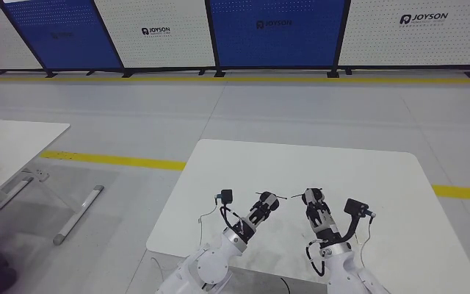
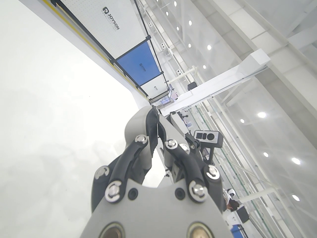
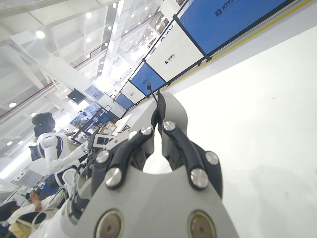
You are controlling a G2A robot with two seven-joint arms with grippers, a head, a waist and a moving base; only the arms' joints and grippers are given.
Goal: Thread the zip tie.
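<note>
A row of blue and white panels (image 1: 279, 33) runs across the top of the top view, with pale floor below it and a yellow floor line (image 1: 110, 159) crossing the middle left. The white counter (image 1: 367, 169) takes up the lower centre and right of that view. A second white table (image 1: 22, 140) cuts in at the left edge.

Both arms come up from the bottom edge over the near part of the counter, side by side and near each other without touching. The left gripper (image 1: 267, 198) sits just right of centre. The right gripper (image 1: 311, 195) is just right of it, at about the same height in the frame.

In the right wrist view the right gripper (image 3: 159, 100) is at the centre of the frame, and its fingers (image 3: 173, 110) are pressed together on the zip tie (image 3: 153, 95). The tie is a thin black strip that rises past the fingertips to a small square head, seen against the distant panels. In the left wrist view the left gripper (image 2: 156, 115) stands in the lower middle. Its fingers (image 2: 135, 127) are closed on a thin black strip of zip tie (image 2: 157, 125), whose tip pokes just beyond them.

From above, the tie shows as short black whiskers, one beside the right gripper (image 1: 296, 195) and another at the left gripper, both held above the counter. Whether the two held pieces join is too fine to tell.
</note>
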